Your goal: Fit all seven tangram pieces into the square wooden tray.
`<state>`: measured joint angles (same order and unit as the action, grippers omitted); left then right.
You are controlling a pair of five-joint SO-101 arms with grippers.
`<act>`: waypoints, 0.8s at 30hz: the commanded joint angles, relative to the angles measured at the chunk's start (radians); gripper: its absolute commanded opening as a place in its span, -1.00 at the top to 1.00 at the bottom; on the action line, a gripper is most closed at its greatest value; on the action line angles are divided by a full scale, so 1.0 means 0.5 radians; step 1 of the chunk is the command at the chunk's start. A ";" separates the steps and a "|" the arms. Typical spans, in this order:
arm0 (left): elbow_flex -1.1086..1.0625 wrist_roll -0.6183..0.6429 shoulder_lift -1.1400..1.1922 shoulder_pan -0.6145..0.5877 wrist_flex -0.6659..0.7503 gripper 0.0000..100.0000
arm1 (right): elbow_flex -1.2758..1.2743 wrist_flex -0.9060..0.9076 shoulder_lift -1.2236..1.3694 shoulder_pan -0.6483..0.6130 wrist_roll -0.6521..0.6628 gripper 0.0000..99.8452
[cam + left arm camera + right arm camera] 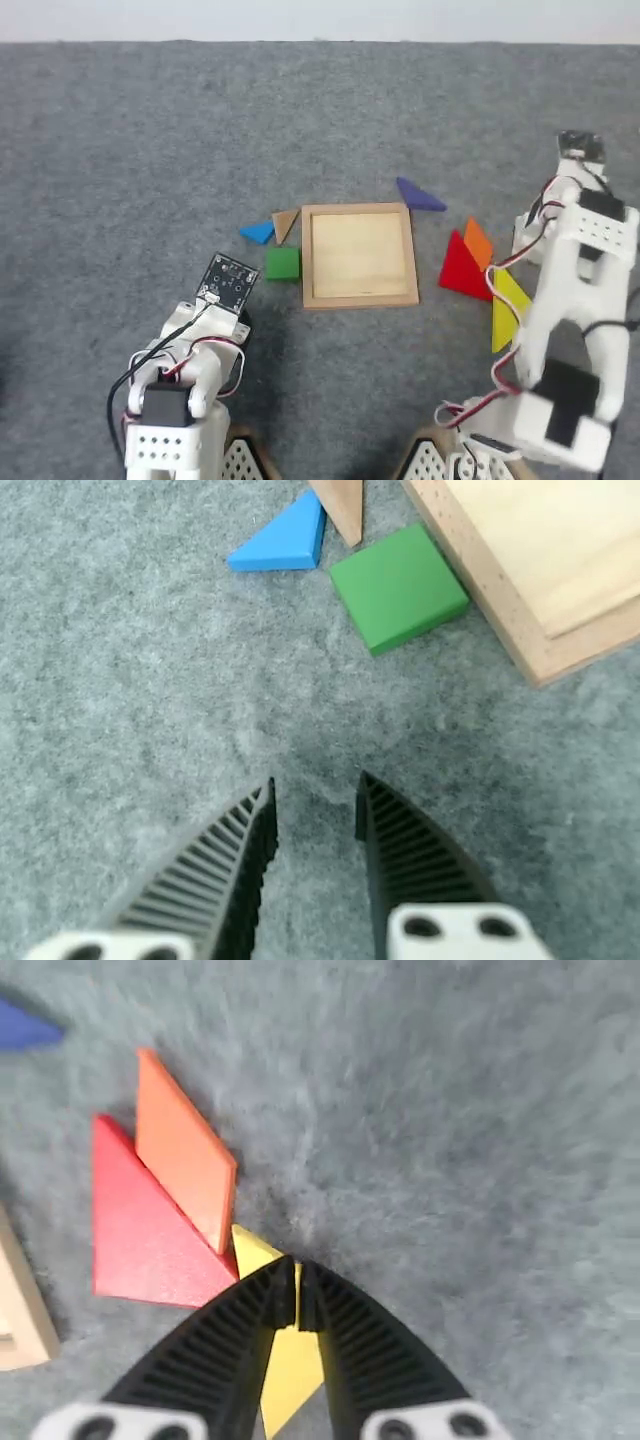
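Left claw (316, 782): we see it open over the surface (120, 680), near the green square (398, 588).
Right claw (297, 1262): closed (tips almost touching) over the yellow triangle (292, 1365).

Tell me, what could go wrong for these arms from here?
1. The right gripper hangs shut over the yellow triangle, whose tip meets the red triangle and the orange piece; grasping it may push those askew.
2. The green square lies close beside the tray wall, so the open left gripper may lack room for a finger there.
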<state>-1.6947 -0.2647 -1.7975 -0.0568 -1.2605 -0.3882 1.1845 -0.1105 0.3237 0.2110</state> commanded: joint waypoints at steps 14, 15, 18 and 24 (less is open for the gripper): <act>0.023 0.003 -0.031 -0.012 -0.012 0.73 | -0.752 -0.486 -0.204 -0.186 -0.353 0.51; 0.023 0.003 -0.031 -0.012 -0.012 0.73 | -0.770 -0.529 -0.167 -0.183 -0.313 0.51; 0.023 0.003 -0.031 -0.012 -0.012 0.73 | -0.755 -0.609 0.023 -0.167 -0.209 0.51; 0.023 0.003 -0.031 -0.012 -0.012 0.73 | -0.304 -0.308 0.468 -0.078 -0.178 0.51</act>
<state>-1.6947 -0.2647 -1.7975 -0.0568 -1.2605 -0.6245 0.9759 0.0215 0.2593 0.1036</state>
